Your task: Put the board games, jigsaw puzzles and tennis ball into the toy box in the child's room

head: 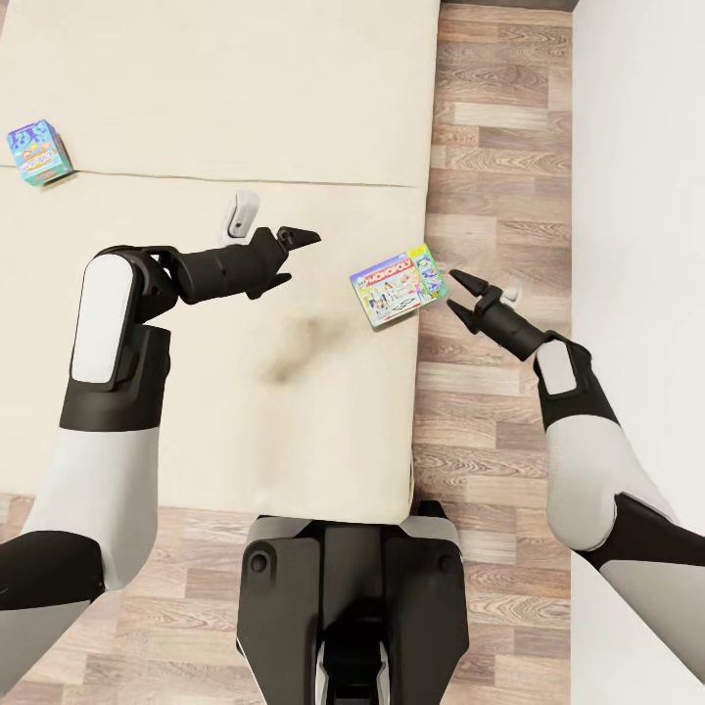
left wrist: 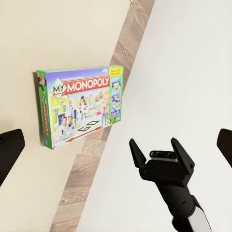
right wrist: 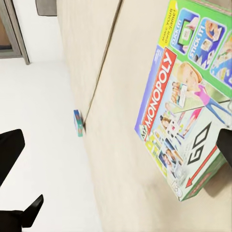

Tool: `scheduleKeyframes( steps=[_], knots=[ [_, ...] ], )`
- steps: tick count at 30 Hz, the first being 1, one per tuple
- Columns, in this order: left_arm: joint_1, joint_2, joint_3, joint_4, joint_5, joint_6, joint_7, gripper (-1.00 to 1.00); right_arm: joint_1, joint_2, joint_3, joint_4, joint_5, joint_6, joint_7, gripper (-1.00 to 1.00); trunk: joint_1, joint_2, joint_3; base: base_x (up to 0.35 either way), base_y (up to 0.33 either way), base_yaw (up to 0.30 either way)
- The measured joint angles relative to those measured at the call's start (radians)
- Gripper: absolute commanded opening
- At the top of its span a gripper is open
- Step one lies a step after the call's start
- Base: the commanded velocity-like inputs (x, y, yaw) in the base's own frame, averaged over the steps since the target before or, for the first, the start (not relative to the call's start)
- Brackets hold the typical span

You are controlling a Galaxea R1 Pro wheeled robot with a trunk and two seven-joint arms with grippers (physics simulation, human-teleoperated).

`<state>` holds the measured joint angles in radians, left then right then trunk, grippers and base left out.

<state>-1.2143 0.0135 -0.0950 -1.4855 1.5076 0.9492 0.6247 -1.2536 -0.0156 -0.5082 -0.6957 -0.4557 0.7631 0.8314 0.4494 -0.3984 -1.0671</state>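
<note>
A green-edged "Monopoly" board game [head: 397,286] lies flat on the bed [head: 245,98], close to the mattress's right edge. My right gripper [head: 455,291] hovers open just right of that box, over the floor, its fingers pointing at it. My left gripper [head: 292,258] is open above the mattress, a short way left of the box. The left wrist view shows the Monopoly box [left wrist: 79,106] with the right gripper [left wrist: 152,145] beyond it. In the right wrist view the Monopoly box [right wrist: 183,111] is close. A blue board game [head: 39,154] sits far left on the bed, tiny as the blue box [right wrist: 78,123].
Wood-plank floor [head: 499,147] runs along the bed's right side, bounded by a white wall [head: 636,196]. My base [head: 348,607] stands against the bed's near edge. A brown door [right wrist: 9,29] shows far off beyond the bed.
</note>
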Motion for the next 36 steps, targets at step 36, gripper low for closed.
scheduleKeyframes(
  steps=[36],
  knots=[
    [0.000, 0.000, 0.003, 0.000, 0.054, 0.001, 0.000, 1.00, 0.001, -0.009, -0.001, 0.041, 0.154, -0.038, 0.088, 1.00, 0.000, 0.000, 0.000, 0.000, 0.000, 0.000]
  ],
)
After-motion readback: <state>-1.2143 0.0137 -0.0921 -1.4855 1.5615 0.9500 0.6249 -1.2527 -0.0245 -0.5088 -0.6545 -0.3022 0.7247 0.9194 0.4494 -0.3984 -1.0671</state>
